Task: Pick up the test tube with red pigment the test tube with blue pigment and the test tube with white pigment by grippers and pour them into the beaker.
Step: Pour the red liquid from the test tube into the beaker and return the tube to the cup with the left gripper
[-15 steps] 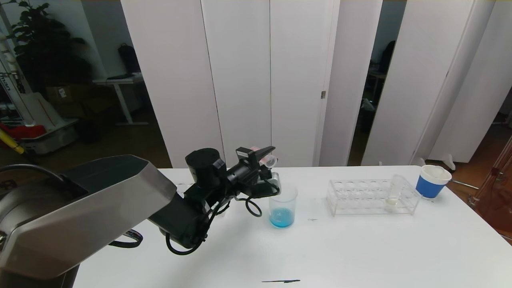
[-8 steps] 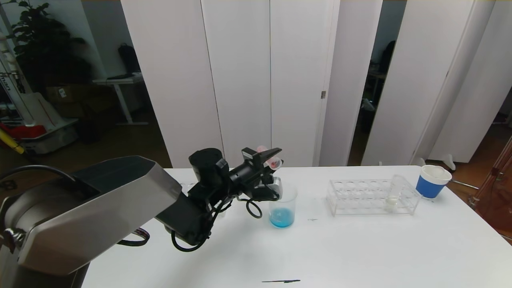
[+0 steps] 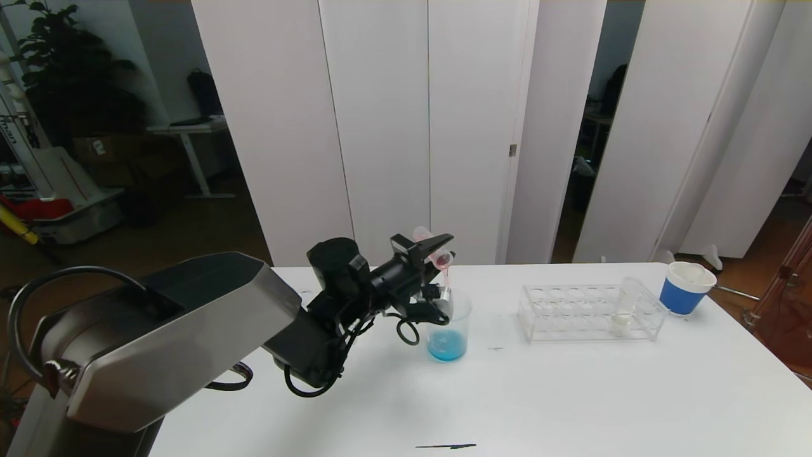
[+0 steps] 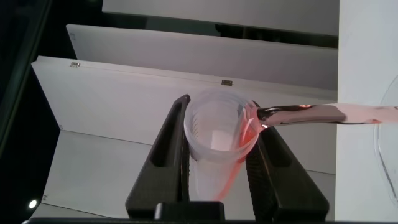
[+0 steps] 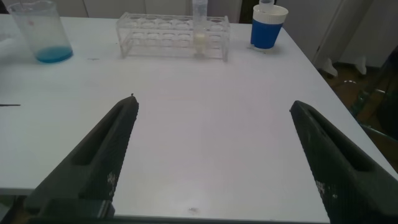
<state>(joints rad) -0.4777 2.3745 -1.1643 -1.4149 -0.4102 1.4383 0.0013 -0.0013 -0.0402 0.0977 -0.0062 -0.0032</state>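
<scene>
My left gripper [image 3: 438, 249] is shut on the test tube with red pigment [image 3: 434, 254], tipped mouth-down over the beaker [image 3: 449, 327]. A thin red stream [image 3: 446, 277] falls from the tube's lip into the beaker, which holds blue liquid at its bottom. In the left wrist view the tube [image 4: 214, 146] sits between both fingers of the left gripper [image 4: 217, 104], with red running along its wall. The test tube with white pigment [image 3: 625, 308] stands in the clear rack [image 3: 571, 312]. The test tube with blue pigment is out of view. My right gripper [image 5: 214, 102] hangs open over bare table.
A blue-banded paper cup [image 3: 685, 287] stands right of the rack near the table's far right corner. A thin dark object [image 3: 445, 446] lies near the front edge. White partition panels stand behind the table.
The left arm has moved a little to the right and tipped the tube further. Red liquid now streams from the tube into the beaker.
</scene>
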